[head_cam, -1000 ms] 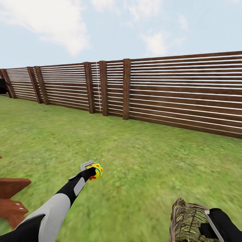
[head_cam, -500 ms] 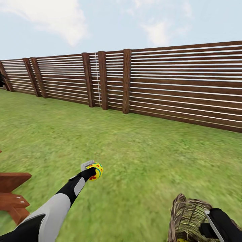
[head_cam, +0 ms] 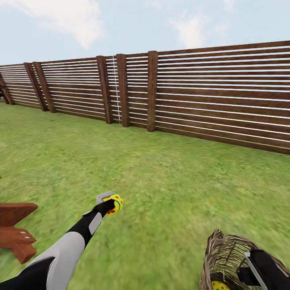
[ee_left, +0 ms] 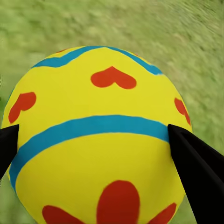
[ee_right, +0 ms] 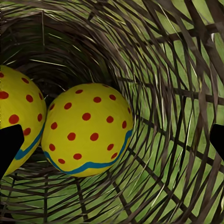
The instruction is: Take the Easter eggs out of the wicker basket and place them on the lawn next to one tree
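Observation:
My left gripper (head_cam: 109, 200) is shut on a yellow Easter egg (head_cam: 116, 204) with blue bands and red hearts, held out above the lawn (head_cam: 173, 177). In the left wrist view the egg (ee_left: 98, 140) sits between both black fingers (ee_left: 196, 172). The brown wicker basket (head_cam: 223, 257) is at the lower right, with one egg (head_cam: 219, 286) showing inside. My right gripper (head_cam: 251, 270) is at its mouth, open. The right wrist view looks into the basket (ee_right: 177, 70) at two red-dotted eggs (ee_right: 88, 128) (ee_right: 14, 109), with the fingers wide apart. No tree is in view.
A brown horizontal-slat fence (head_cam: 209, 92) runs across the far side of the garden. The corner of a red-brown wooden bench or table (head_cam: 16, 229) juts in at the lower left, close to my left arm. Open grass lies ahead up to the fence.
The whole view has shifted: the fence sits higher and the basket's inside with an egg has come into sight. The left gripper still holds its egg the same way.

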Controlling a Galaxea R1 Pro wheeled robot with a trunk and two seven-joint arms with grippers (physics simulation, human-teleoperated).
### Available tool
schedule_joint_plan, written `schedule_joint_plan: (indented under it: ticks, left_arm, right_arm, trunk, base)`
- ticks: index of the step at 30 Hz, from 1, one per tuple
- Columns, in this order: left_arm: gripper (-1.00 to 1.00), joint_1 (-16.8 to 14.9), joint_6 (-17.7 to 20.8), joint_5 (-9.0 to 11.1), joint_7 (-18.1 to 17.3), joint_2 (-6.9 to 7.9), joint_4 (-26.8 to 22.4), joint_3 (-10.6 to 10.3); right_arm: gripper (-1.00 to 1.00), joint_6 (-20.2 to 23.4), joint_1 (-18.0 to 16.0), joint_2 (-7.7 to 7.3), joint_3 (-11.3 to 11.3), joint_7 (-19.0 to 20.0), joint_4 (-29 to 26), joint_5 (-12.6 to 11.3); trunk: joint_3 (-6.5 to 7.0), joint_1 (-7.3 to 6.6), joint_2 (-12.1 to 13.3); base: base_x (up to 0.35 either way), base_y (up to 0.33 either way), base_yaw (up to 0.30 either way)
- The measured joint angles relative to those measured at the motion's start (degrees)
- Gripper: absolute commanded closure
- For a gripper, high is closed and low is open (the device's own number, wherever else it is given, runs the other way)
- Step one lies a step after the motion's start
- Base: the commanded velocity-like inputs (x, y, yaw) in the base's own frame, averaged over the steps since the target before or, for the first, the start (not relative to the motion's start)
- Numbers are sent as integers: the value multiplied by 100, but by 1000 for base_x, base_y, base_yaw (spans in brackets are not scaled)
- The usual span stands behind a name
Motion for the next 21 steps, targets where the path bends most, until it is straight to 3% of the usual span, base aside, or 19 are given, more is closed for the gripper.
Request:
schedule_joint_plan:
  ticks: [16, 21]
  left_arm:
    - [100, 1, -85, 16, 45, 35, -396, 2]
    - [100, 1, -65, 43, 105, 22, -765, 66]
  right_arm:
    - [-100, -6, 0, 20, 17, 0, 1, 0]
    - [-100, -20, 0, 29, 30, 0, -1, 0]
  trunk:
    - [0, 0, 0]
    - [0, 0, 0]
  base:
    - [0, 0, 0]
    - [0, 0, 0]
